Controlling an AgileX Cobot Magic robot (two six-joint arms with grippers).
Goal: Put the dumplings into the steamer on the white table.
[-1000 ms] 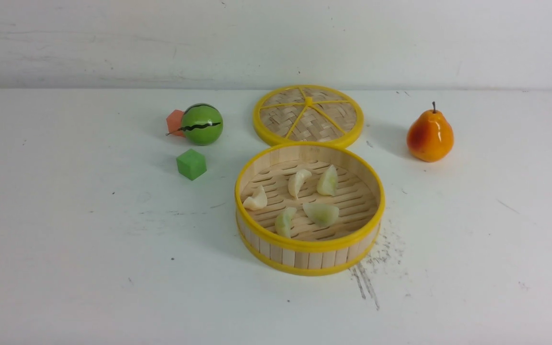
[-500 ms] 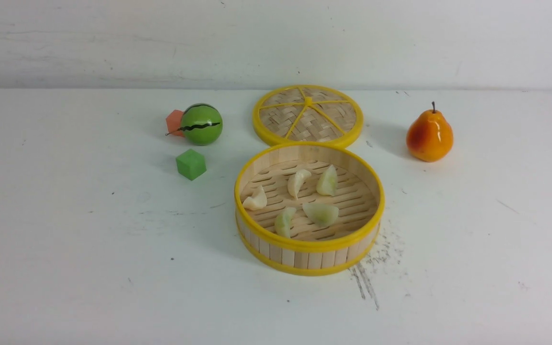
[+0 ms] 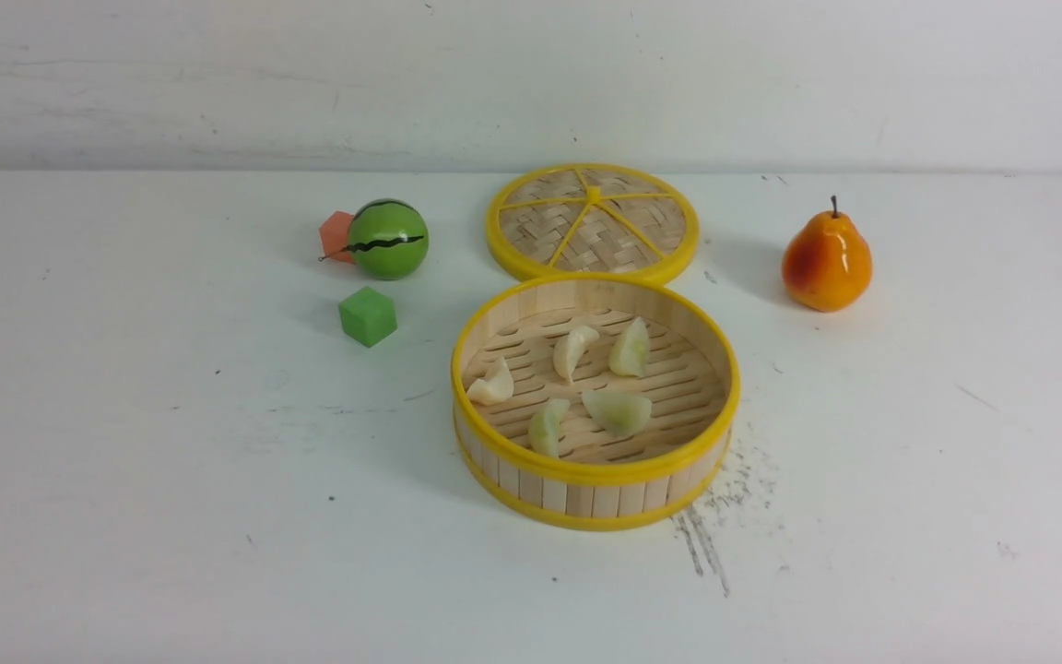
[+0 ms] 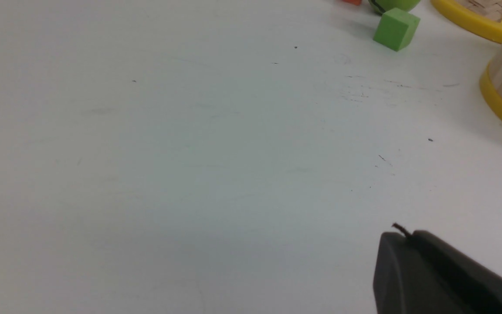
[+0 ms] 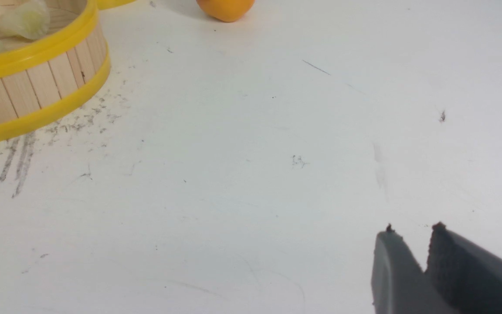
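A: Nothing has moved since earlier. Dumplings (image 3: pixel 618 411) location?
B: All five inside steamer (image 3: pixel 595 484), table (image 3: pixel 125 516) centre.
A: Claws?
B: Left claw (image 4: pixel 412 244) closed; right claw (image 5: pixel 412 253) part open, empty.

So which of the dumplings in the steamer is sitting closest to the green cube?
The plain cream dumpling at the steamer's left edge, against the wall. The other four lie further toward the middle and right, away from the green cube.

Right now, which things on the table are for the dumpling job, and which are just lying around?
For the job: five dumplings, all lying inside the steamer, on the white table.

Just lying about: lid, toy watermelon, red cube, green cube, pear.
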